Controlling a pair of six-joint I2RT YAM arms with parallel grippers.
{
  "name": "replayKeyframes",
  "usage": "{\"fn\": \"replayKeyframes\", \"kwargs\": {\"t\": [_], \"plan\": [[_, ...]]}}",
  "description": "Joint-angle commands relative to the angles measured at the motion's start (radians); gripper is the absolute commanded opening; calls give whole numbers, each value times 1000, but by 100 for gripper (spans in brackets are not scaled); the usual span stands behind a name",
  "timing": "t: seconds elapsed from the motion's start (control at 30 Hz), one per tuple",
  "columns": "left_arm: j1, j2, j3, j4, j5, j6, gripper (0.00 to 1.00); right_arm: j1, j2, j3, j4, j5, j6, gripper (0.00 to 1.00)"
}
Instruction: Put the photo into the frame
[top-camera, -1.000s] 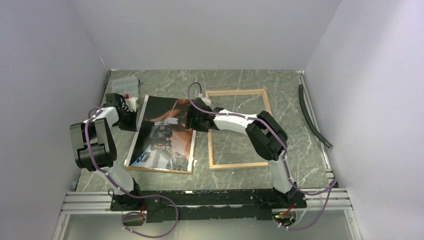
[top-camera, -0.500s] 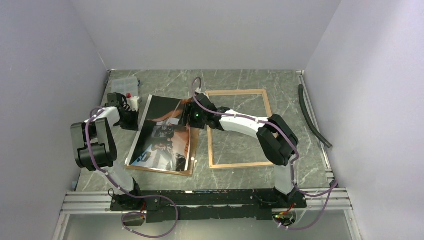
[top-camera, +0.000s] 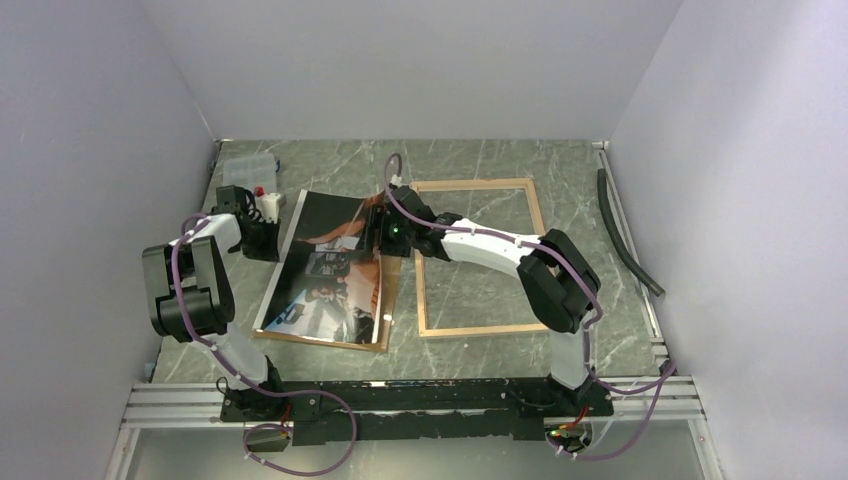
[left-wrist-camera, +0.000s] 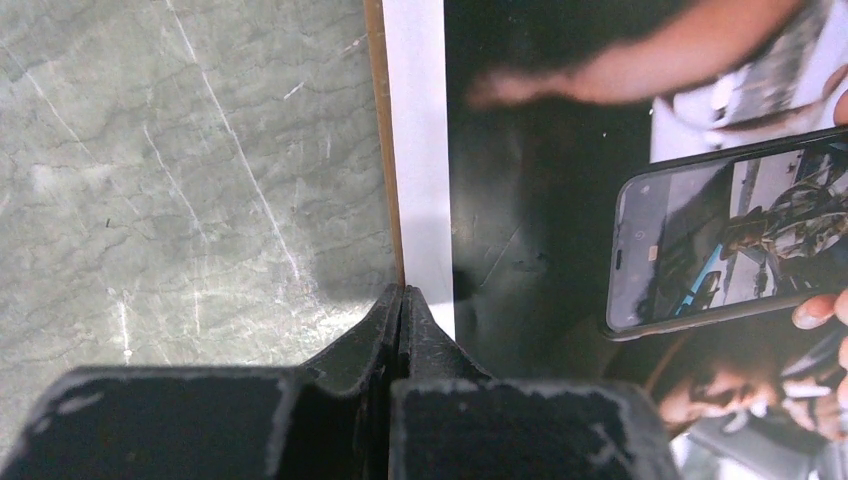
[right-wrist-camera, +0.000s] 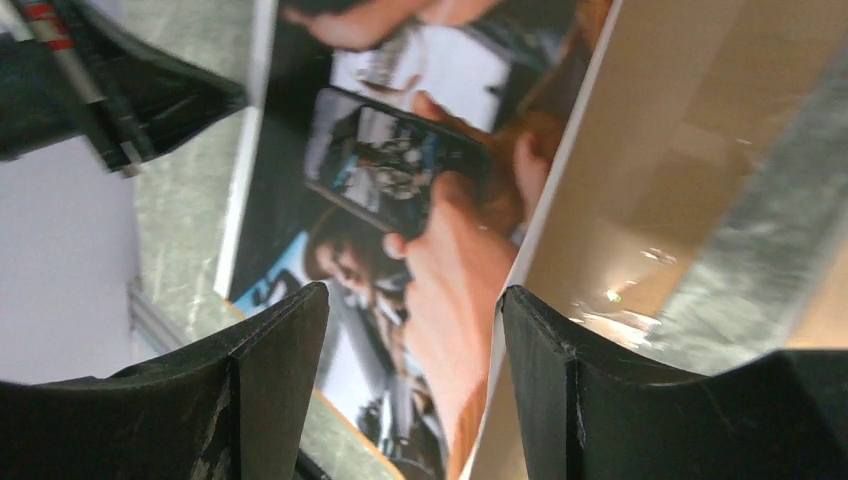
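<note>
Grey-green marble-look tabletop (top-camera: 480, 160) with white veins, boxed in by plain pale back wall (top-camera: 420, 70), left wall (top-camera: 90, 150), right wall (top-camera: 740, 200). Aluminium rail (top-camera: 170, 405) along near edge, another rail (top-camera: 655, 335) along right edge, black hose (top-camera: 628, 258) lying beside it. Even soft light, faint shadows

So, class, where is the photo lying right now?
In the top view the photo lies left of centre on a brown board, with the frame to its right and the left gripper at its left edge.
</note>
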Motion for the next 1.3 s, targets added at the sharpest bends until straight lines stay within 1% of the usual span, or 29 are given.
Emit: {"fn": "replayKeyframes", "kwargs": {"t": [0.0,0.07,0.13,0.3,0.4,0.57,0.73,0.93,1.13,1.27], "plan": [[30,-16,23,-100,41,6,3,-34,-25,-16,-113,106,-31,69],[60,-26,58,-130,63,11,3,-48,-10,-22,-122,135,-42,69],[84,-37,101,-167,84,18,3,-58,16,5,-165,170,-64,71],[98,-65,172,-218,117,20,3,-80,58,50,-196,203,-82,71],[98,-51,198,-201,116,-4,3,-93,84,75,-207,210,-80,71],[85,46,227,-131,76,-52,3,-111,126,106,-200,211,-71,72],[50,119,232,-63,33,-92,3,-117,178,157,-225,220,-58,71],[-13,137,203,-12,-3,-112,3,-117,233,195,-233,242,-27,71],[-36,145,176,-2,1,-111,3,-114,260,217,-196,177,2,71],[-38,154,158,5,-1,-102,3,-113,234,211,-155,118,21,71]]}}
